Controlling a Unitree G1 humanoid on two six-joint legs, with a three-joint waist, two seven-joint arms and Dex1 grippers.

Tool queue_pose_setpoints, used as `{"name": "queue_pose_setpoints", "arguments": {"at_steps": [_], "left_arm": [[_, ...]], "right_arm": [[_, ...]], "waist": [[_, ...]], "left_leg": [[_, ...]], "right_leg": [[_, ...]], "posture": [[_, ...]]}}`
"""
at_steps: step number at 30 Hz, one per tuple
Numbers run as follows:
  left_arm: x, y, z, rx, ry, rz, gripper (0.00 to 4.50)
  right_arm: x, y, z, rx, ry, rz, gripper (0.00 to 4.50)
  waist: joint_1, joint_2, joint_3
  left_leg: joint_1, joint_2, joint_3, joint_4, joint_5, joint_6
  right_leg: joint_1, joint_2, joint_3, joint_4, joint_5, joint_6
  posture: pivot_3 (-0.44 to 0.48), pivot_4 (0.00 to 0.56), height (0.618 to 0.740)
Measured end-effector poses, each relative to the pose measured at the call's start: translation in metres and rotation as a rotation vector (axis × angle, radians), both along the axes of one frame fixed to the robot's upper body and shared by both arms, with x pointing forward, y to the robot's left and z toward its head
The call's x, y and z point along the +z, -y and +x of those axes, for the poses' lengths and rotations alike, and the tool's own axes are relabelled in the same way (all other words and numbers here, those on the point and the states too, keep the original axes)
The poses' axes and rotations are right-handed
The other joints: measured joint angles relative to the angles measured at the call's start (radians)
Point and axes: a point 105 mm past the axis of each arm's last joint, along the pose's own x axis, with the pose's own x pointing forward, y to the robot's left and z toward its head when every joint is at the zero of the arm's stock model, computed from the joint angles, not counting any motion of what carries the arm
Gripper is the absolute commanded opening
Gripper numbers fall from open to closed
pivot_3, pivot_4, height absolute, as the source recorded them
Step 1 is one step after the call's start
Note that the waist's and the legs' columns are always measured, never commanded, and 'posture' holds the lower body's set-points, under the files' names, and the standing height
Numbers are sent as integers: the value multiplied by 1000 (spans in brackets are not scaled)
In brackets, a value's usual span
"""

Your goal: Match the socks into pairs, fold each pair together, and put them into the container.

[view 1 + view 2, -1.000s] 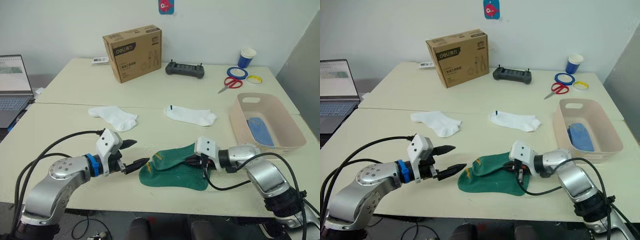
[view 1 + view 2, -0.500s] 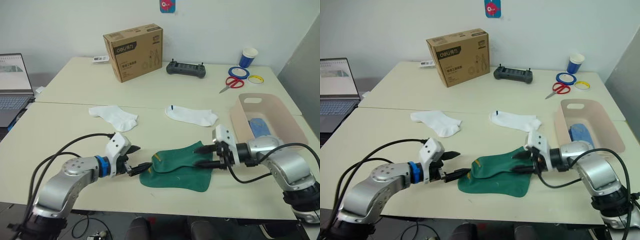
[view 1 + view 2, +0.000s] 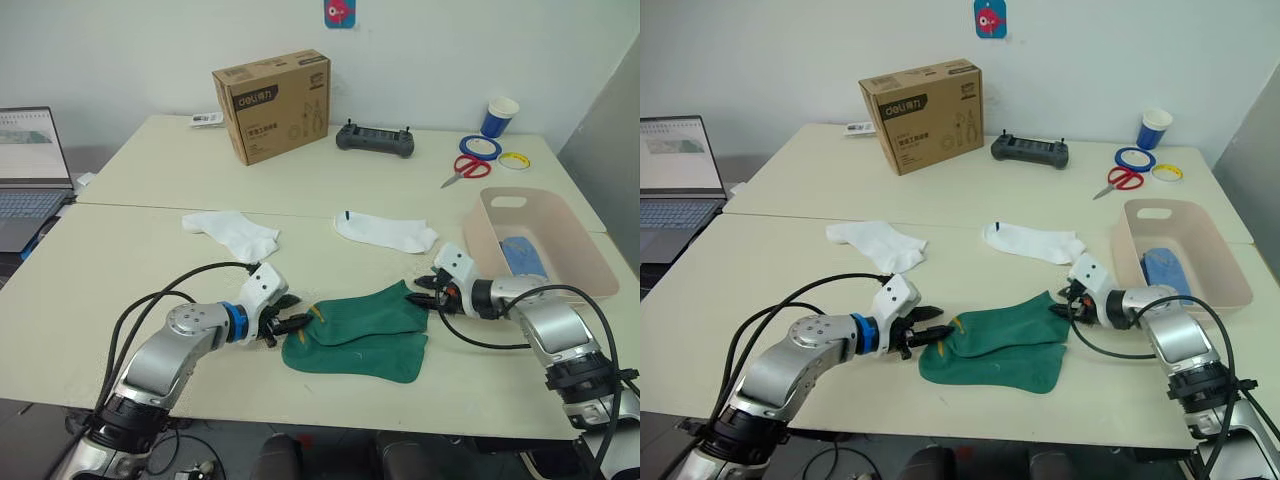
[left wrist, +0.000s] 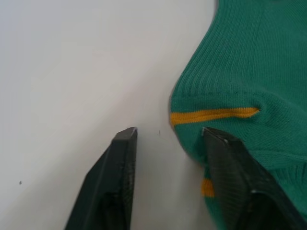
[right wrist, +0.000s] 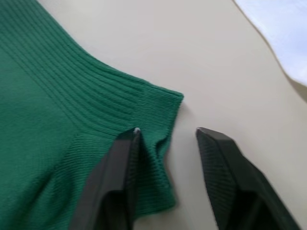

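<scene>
Head camera first: the two dark green ankle socks lie side by side on the near part of the cream table, overlapping slightly. The left gripper sits at their toe end with its black fingers spread, and the right gripper is at the cuff corner, fingers also apart. Behind them lie two plain white socks, one on the left and one nearer the middle. The pale pink plastic tub sits just to the right with a light blue sock bundle inside.

Farther back there's a brown cardboard box, a black controller, red scissors, two tape rolls and a blue paper cup. An open laptop is off to the left.

Left wrist view: the fingers are half open, one resting on bare table, the other at the edge of the green toe with its yellow stripe.

Right wrist view: the fingers straddle the ribbed cuff corner, gap open, not pinching it.
</scene>
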Motion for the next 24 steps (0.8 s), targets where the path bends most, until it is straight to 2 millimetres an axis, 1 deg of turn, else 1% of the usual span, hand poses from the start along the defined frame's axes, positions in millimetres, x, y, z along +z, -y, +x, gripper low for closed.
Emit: {"name": "queue_pose_setpoints", "arguments": {"at_steps": [3, 4, 5, 13, 20, 24], "left_arm": [[-1, 1, -2, -14, -10, -4, 446], [-1, 1, -2, -16, -11, -5, 119], [-1, 1, -3, -18, -13, -6, 20], [-1, 7, -1, -22, -18, -34, 20], [2, 1, 5, 14, -23, -35, 20], [6, -1, 4, 29, -56, -87, 20]], "right_arm": [[0, -2, -4, 16, -37, 23, 22], [1, -2, -6, 24, -44, 22, 0], [2, -1, -8, 28, -51, 20, 0], [5, 2, -10, 7, -71, 46, 0], [10, 4, -8, -16, -62, 62, 0], [10, 5, -8, -24, -62, 66, 0]], "waist": [[0, 0, 0], [0, 0, 0], [1, 0, 0], [1, 0, 0], [1, 0, 0], [0, 0, 0]], "left_leg": [[0, 0, -1, 0, 0, 0], [0, 0, -1, 0, 0, 0], [0, 0, -1, 0, 0, 0], [-1, 0, -1, 0, 0, 0], [-1, 0, -1, 0, 0, 0], [-1, 0, -1, 0, 0, 0]], "right_leg": [[0, 0, 0, 0, 0, 0], [0, 0, -1, 0, 0, -1], [0, 0, -1, 0, 0, -1], [0, 0, -1, 0, 0, 0], [-1, 0, -1, 0, 0, 0], [-1, 0, -1, 0, 0, 0]], "posture": [[0, 150, 740], [0, 150, 740], [0, 150, 740], [0, 150, 740], [0, 150, 740], [0, 150, 740]]}}
